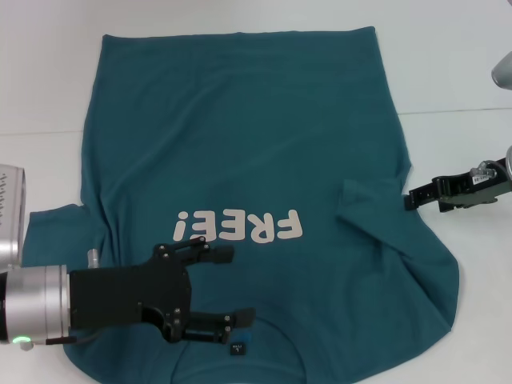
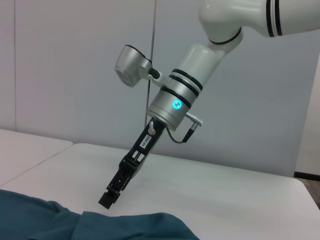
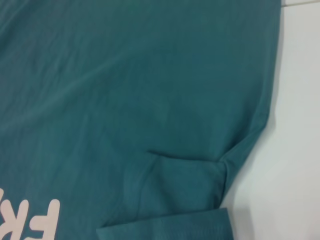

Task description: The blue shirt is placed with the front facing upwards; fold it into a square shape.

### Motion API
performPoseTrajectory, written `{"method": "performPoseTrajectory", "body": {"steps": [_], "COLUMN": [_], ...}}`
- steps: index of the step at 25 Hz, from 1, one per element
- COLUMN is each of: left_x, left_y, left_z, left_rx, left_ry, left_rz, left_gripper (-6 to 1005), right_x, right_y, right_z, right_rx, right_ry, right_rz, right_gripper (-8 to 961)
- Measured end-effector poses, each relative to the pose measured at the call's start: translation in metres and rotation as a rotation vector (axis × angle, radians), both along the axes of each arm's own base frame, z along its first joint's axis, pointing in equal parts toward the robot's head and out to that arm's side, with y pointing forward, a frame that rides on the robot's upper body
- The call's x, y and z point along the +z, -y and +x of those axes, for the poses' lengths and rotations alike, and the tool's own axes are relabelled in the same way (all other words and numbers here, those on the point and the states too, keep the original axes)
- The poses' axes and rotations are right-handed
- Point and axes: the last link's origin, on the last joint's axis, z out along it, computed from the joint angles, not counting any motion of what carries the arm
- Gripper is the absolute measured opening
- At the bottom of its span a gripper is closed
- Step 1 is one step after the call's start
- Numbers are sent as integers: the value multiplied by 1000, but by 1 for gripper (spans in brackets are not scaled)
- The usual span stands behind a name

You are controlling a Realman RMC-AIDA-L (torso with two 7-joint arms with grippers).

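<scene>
White desk [image 1: 464, 64]; blue shirt [image 1: 240, 144] soft, limp, best pinched at hems. Left gripper [image 1: 228, 286] spread above collar; right gripper [image 1: 410, 198] at sleeve, closure unclear.

Blue shirt [image 1: 264, 152] on table [image 1: 464, 64] (flat)

blue shirt [image 1: 264, 136] collar edge cut off by head view; left sleeve hidden beneath left gripper [image 1: 228, 284]

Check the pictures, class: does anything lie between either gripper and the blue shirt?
Nothing visible does. The left gripper hovers open directly over the blue shirt near its collar; the right gripper sits at the shirt's edge beside the folded-in sleeve. Only the bare white table surrounds the shirt.
</scene>
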Motion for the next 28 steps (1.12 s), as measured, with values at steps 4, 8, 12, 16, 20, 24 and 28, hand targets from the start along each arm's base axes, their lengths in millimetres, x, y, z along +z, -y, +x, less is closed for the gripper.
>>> {"method": "performPoseTrajectory", "body": {"steps": [4, 8, 12, 16, 20, 24, 28], "left_x": [0, 0, 0, 0, 0, 0, 0], "left_y": [0, 1, 1, 1, 1, 1, 0], "left_z": [0, -1, -1, -1, -1, -1, 0], "left_rx": [1, 2, 2, 1, 0, 0, -1], "left_ry": [0, 1, 0, 0, 0, 0, 0], "left_rz": [0, -1, -1, 0, 0, 0, 0], "left_gripper": [937, 936, 936, 936, 936, 936, 936], "right_x": [-3, -2, 0, 0, -3, -6, -7], "right_y": [1, 2, 3, 5, 7, 9, 8], "right_z": [1, 2, 6, 13, 19, 20, 19], "right_rx": [4, 6, 5, -12, -22, -21, -15], "right_ry": [-25, -61, -65, -59, -59, -74, -86], "right_rz": [14, 34, 44, 56, 57, 56, 64], "right_gripper": [732, 731, 731, 732, 733, 733, 732]}}
